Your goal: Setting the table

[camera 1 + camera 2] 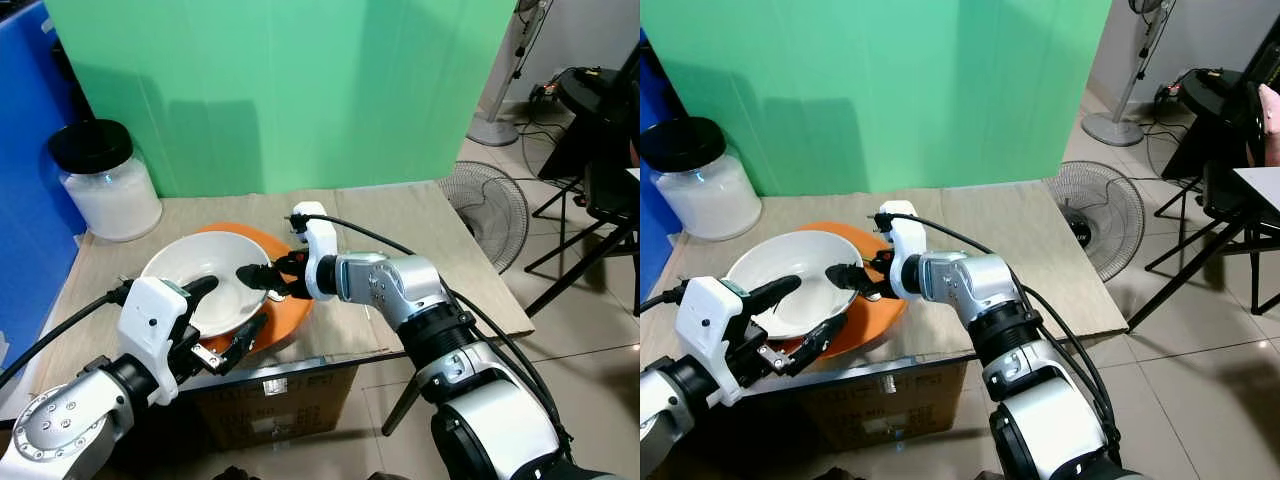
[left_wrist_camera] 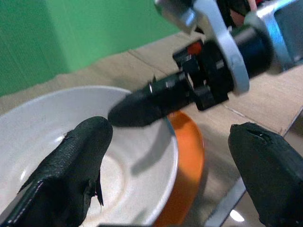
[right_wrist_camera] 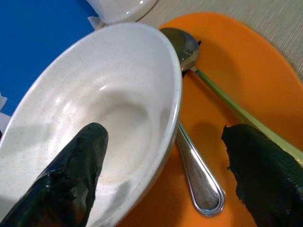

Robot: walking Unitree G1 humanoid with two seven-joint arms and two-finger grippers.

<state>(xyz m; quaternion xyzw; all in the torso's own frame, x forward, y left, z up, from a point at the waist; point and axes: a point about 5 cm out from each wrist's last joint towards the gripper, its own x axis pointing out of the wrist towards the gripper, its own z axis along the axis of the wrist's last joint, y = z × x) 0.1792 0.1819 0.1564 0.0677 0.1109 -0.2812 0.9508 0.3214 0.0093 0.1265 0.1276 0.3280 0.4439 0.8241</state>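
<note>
A white bowl (image 1: 185, 262) rests on an orange plate (image 1: 292, 312) on the wooden table (image 1: 400, 215). My left gripper (image 1: 222, 318) is open at the bowl's near rim, with one finger inside the bowl and the other below the rim, outside it. My right gripper (image 1: 258, 280) is open at the bowl's right rim. In the right wrist view the right gripper (image 3: 163, 135) straddles that rim, one finger over the bowl, the other over the plate. A spoon (image 3: 184, 45) with a green handle and a silver utensil handle (image 3: 201, 184) lie on the plate beside the bowl.
A glass jar with a black lid (image 1: 100, 180) stands at the table's back left. A green screen (image 1: 300, 90) backs the table and a blue panel (image 1: 20, 150) closes the left. A cardboard box (image 1: 280, 400) sits under the front edge. A floor fan (image 1: 485, 205) stands right.
</note>
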